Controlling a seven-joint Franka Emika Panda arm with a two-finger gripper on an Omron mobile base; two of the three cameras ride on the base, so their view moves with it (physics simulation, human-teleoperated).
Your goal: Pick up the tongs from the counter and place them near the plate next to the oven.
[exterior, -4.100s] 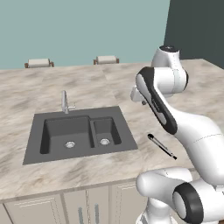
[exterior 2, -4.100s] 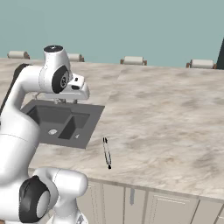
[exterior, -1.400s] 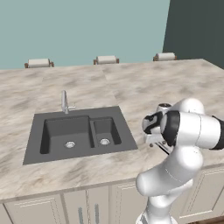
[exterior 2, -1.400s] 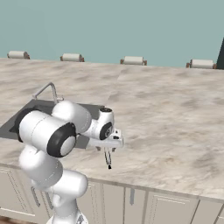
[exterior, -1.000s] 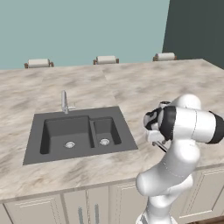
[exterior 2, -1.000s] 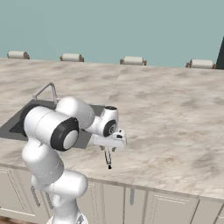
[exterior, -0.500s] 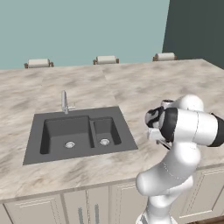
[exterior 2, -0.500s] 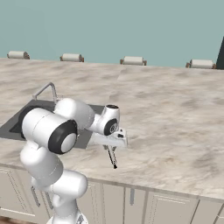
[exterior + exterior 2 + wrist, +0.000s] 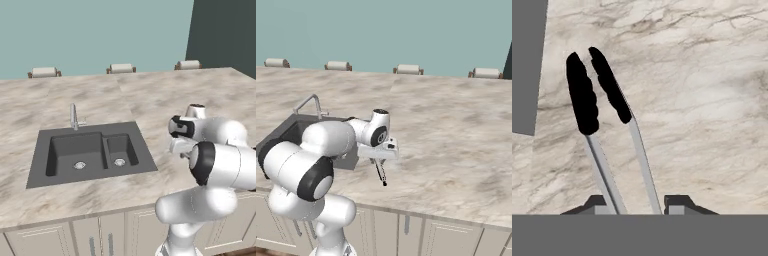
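Two steel arms of the tongs [image 9: 643, 165] run straight out from our gripper [image 9: 636, 206], long axis in line with the hand, black tips pointing away from the near edge of the counter [image 9: 456, 130], just right of the sink [image 9: 90, 150]. We judge the jaws around the middle of the arms. A second ago they stood wider around the same spot.

The hand [image 9: 377, 161] points down just right of the sink [image 9: 291, 132]. The dark tongs [image 9: 381, 175] slant below it, over the marbled surface [image 9: 456, 130].
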